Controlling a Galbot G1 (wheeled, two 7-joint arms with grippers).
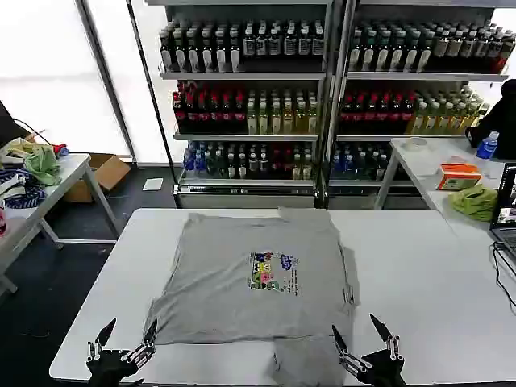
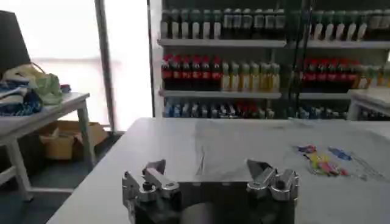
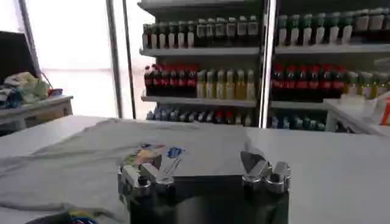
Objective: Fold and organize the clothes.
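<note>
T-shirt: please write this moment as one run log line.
grey T-shirt flat on table, print up | left gripper open, near edge | right gripper open, near edge

Left gripper (image 1: 127,339) low at near left, fingers spread apart. Right gripper (image 1: 363,332) low at near right, likewise spread.
</note>
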